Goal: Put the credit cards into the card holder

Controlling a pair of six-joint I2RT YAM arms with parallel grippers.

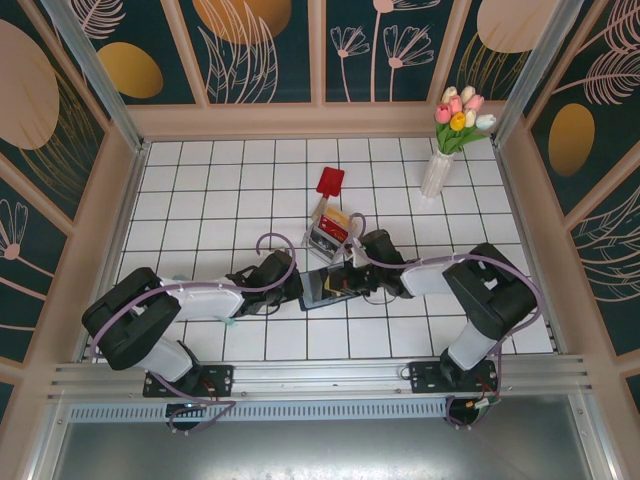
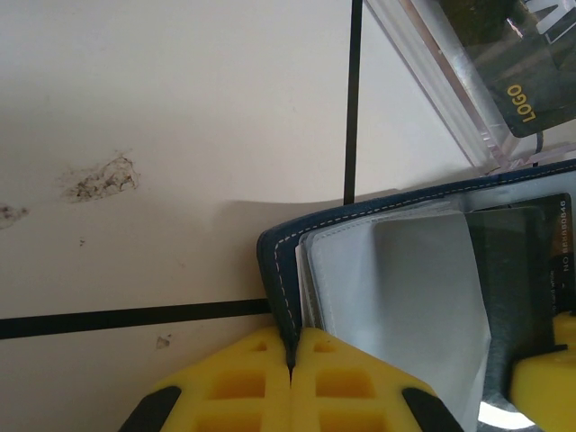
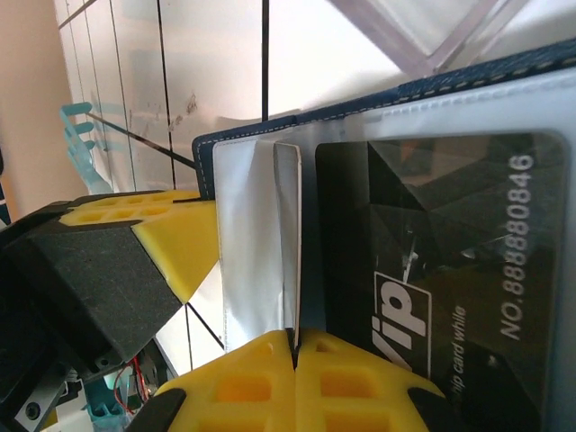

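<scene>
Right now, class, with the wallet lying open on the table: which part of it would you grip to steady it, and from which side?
I'd grip the wallet by its stitched navy border, coming in low from the left side. It lies flat, so only that thin rim sticks out past the clear sleeves; the left gripper has its jaws shut on that rim.

The wallet (image 2: 279, 270) has a matt navy, leather-like cover with pale stitching, and its sleeves are clear, glossy plastic. The black card (image 3: 450, 288) is smooth, shiny plastic. The table (image 2: 180, 90) is matt white, scuffed in spots.
</scene>
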